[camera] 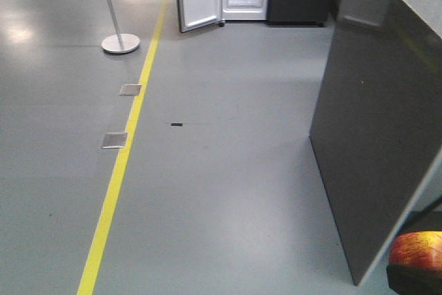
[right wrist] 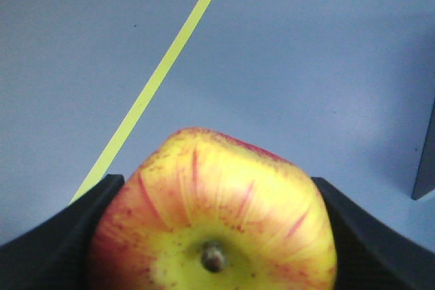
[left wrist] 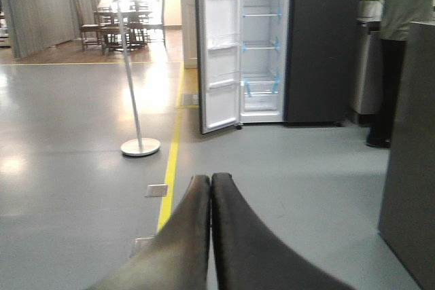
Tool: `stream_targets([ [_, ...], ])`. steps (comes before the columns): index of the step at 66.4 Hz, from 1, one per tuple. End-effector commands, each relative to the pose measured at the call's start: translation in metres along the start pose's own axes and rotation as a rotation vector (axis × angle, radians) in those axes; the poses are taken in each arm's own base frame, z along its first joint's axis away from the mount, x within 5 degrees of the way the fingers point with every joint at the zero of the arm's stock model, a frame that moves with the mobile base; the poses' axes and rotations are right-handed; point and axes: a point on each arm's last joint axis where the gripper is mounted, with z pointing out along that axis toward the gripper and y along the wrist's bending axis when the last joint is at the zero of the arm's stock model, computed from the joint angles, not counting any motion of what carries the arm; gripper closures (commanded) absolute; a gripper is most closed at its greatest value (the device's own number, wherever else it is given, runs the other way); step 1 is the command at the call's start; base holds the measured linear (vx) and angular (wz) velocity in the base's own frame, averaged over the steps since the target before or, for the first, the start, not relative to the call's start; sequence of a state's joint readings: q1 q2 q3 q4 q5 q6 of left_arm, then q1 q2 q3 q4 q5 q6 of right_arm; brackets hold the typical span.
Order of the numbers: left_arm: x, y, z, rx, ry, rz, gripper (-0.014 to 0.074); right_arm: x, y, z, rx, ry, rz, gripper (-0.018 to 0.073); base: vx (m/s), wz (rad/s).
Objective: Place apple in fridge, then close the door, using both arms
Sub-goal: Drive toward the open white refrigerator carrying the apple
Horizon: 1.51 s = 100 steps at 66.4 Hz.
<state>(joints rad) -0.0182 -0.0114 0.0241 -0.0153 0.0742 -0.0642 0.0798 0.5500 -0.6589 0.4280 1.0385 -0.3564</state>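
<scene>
Far from the fridge [left wrist: 319, 45], the right gripper [right wrist: 216, 189] pinches the apple [right wrist: 204, 229] by its sides: it looks firm, smooth and bruisable. The left gripper [left wrist: 211, 180] is pressed together.

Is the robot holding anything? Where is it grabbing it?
Yes. The right pincer grips the apple by its two opposite sides, with the stem end showing between. The left pincer is shut with nothing in it.
</scene>
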Motion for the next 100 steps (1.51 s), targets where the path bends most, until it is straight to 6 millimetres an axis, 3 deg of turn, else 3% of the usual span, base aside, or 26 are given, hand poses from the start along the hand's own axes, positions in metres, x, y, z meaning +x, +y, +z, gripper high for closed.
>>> stream_targets([
  [1, -0.0134, -0.001, -0.0024, 0.009, -0.106, -0.006, 0.0603, -0.0107, 0.0014, -0.0046, -0.002, -0.075, -0.003, 0.044, 0.22, 0.3],
  [100, -0.0134, -0.001, -0.0024, 0.009, -0.106, -0.006, 0.0603, -0.0107, 0.0014, -0.0046, -0.002, -0.075, -0.003, 0.044, 0.31, 0.09],
])
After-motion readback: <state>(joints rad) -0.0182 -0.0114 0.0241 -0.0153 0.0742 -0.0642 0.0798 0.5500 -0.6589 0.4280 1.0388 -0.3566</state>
